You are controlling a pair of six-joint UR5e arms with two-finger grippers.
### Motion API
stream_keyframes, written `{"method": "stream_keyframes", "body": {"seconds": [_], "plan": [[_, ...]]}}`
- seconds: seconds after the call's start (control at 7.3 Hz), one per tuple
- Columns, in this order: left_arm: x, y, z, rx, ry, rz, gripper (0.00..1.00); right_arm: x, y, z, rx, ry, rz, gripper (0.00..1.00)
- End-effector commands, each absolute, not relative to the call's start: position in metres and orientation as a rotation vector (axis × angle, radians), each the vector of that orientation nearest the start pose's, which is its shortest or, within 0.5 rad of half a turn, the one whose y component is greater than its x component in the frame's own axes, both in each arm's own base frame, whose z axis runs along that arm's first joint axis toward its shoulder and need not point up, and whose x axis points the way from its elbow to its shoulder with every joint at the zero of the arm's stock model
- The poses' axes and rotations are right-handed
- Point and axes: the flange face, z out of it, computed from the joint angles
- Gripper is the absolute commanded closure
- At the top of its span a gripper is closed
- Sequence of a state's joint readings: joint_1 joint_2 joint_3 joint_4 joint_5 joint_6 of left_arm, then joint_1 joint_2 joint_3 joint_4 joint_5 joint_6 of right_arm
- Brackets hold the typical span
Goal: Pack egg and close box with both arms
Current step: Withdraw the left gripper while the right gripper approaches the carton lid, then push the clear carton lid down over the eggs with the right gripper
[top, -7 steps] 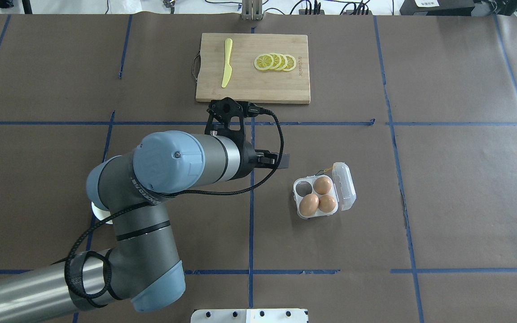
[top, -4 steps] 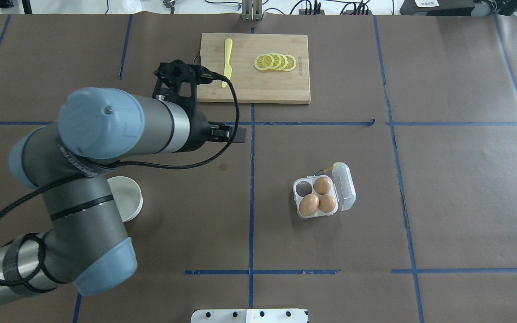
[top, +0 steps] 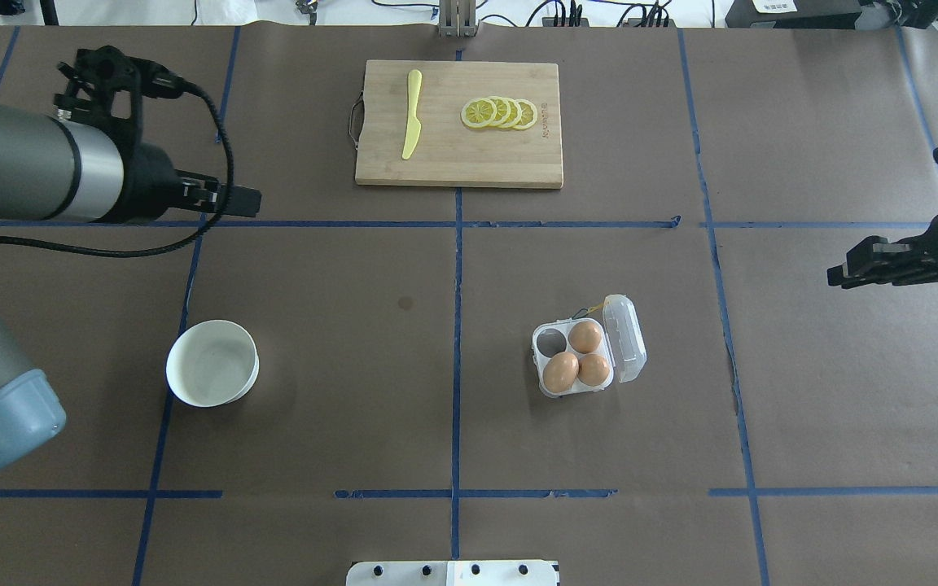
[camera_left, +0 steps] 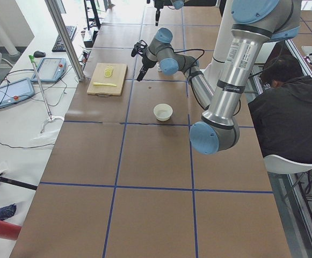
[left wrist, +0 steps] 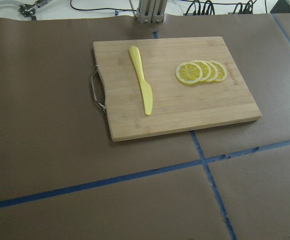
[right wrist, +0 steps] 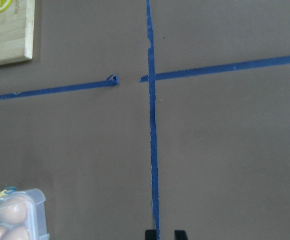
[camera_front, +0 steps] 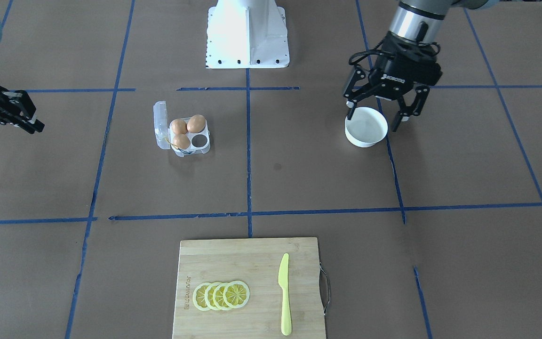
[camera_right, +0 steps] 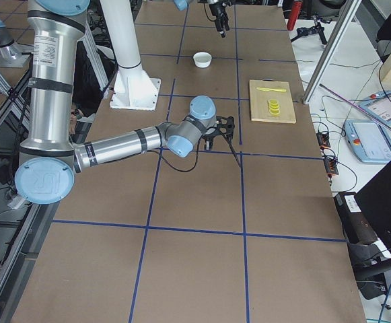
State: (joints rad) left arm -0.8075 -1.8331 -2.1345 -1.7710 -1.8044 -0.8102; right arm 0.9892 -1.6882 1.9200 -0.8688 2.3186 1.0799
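**Desk:** How far along are we?

**Me:** From my screens, the packing looks mostly done. The small clear plastic egg carton [top: 551,342] sits a little right of the counter's middle, nearer the robot's edge than the far one. Three small smooth orange-brown eggs [top: 560,371] sit in its cups and one cup is bare. I can't tell which egg is ours. The round white bowl [top: 210,366] toward the left edge is empty.

**Desk:** And the lid?

**Me:** The hinged clear lid [top: 625,338] is still thrown open, so I judge closing is what's left. My left hand [camera_front: 375,120] hangs raised near the bowl, spread wide, holding nothing. My right hand [top: 842,273] is by the right edge, well apart from the carton, its fingers drawn narrow and empty.
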Motion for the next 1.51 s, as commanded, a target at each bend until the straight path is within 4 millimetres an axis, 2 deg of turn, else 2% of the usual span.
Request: {"method": "stream_keyframes", "body": {"seconds": [0.0,0.14,0.27,0.41,0.68,0.96,1.1,1.23,1.37], "plan": [[0.16,-0.461,0.308,0.627,0.728,0.205,0.0,-0.248,-0.389,0.45,0.071,-1.126,0.022,1.0],[0.106,-0.472,0.337,0.662,0.642,0.301,0.0,-0.295,-0.388,0.426,0.087,-1.147,-0.024,1.0],[0.075,-0.485,0.355,0.679,0.587,0.354,0.0,-0.34,-0.382,0.4,0.064,-1.172,0.015,1.0],[0.062,-0.495,0.364,0.682,0.564,0.372,0.0,-0.372,-0.378,0.375,0.048,-1.2,0.019,1.0],[0.062,-0.496,0.363,0.685,0.563,0.374,0.0,-0.391,-0.372,0.354,0.044,-1.232,-0.008,1.0],[0.061,-0.494,0.37,0.673,0.561,0.373,0.0,-0.426,-0.383,0.292,0.077,-1.305,-0.051,1.0],[0.061,-0.494,0.371,0.67,0.561,0.371,0.0,-0.448,-0.392,0.254,0.07,-1.303,-0.045,1.0],[0.062,-0.498,0.379,0.654,0.56,0.368,0.0,-0.463,-0.393,0.229,0.081,-1.298,-0.043,0.78],[0.066,-0.505,0.396,0.614,0.57,0.367,0.0,-0.462,-0.393,0.217,0.097,-1.308,-0.038,0.01]]}}
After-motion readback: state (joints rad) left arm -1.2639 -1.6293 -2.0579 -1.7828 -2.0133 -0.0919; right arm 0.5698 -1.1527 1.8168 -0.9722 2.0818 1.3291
